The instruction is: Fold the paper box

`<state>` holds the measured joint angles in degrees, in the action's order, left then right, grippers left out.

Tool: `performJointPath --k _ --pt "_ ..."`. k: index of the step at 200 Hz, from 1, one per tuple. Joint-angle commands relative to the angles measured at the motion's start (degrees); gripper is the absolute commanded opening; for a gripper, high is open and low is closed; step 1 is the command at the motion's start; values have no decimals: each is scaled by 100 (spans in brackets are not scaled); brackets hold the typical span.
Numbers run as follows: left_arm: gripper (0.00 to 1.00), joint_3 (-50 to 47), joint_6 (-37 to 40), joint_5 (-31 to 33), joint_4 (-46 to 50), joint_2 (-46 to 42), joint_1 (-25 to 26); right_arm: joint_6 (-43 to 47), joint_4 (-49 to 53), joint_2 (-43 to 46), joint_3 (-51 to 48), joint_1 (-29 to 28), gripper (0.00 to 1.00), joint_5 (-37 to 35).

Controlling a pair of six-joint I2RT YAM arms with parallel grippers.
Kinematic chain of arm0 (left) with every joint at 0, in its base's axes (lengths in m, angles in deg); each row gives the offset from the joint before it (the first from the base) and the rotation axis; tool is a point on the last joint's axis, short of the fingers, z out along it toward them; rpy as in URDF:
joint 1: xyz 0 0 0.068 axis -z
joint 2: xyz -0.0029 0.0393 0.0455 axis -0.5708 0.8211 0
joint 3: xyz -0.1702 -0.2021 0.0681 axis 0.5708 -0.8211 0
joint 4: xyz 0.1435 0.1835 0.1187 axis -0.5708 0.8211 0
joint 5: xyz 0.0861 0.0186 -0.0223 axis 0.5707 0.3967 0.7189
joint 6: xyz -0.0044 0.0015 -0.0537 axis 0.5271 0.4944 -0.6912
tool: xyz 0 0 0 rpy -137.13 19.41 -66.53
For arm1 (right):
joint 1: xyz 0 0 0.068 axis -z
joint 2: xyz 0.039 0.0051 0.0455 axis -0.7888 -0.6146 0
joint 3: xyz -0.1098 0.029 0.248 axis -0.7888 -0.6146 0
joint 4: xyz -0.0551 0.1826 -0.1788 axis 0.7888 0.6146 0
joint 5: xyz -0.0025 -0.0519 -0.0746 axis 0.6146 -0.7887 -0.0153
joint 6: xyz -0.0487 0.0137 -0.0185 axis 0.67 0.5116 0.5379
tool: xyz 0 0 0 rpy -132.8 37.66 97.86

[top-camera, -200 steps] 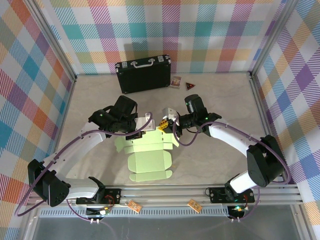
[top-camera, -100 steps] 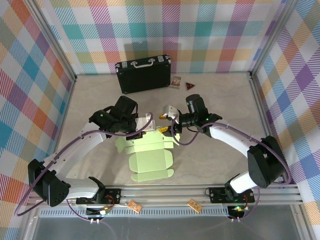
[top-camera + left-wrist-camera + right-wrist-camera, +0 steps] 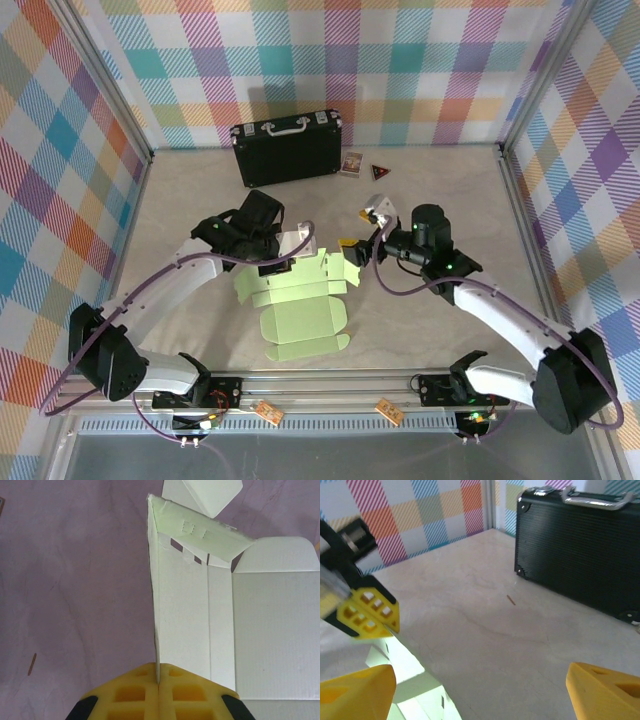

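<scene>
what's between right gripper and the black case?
Bare tabletop, apart from one tiny brown sliver, between the right gripper and the black case, as the right wrist view shows.

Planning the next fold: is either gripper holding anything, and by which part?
The left gripper is shut on the paper box, pinching the edge of its raised side panel. The right gripper is open, holding nothing.

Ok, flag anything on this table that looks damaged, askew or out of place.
The paper box has a rough, frayed-looking edge on the folded flap beyond the wall pinched upright by the left hand. A thin brown sliver lies loose on the table in front of the black case.
</scene>
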<state>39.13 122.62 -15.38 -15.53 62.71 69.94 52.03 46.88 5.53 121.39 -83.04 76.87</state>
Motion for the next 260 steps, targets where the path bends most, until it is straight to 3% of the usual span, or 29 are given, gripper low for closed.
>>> performJointPath --k 1,44,71,120,197,260 --pt "0 35 -138 94 -205 53 41 -747 480 209 -86 -5 88 -452" --pt "0 101 -255 373 -313 202 54 -1070 540 301 -546 2 88 -624" --pt "0 123 -854 1289 -889 449 37 -1097 490 334 -742 2 88 -743" --pt "0 240 -1471 1167 -468 769 -31 -1048 503 446 -880 2 88 -956" --pt "0 227 -2819 1897 -500 956 -106 -1116 365 286 -984 2 88 -846" --pt "0 147 -3447 1520 -409 681 -58 -1336 -58 -389 -767 -62 82 204"
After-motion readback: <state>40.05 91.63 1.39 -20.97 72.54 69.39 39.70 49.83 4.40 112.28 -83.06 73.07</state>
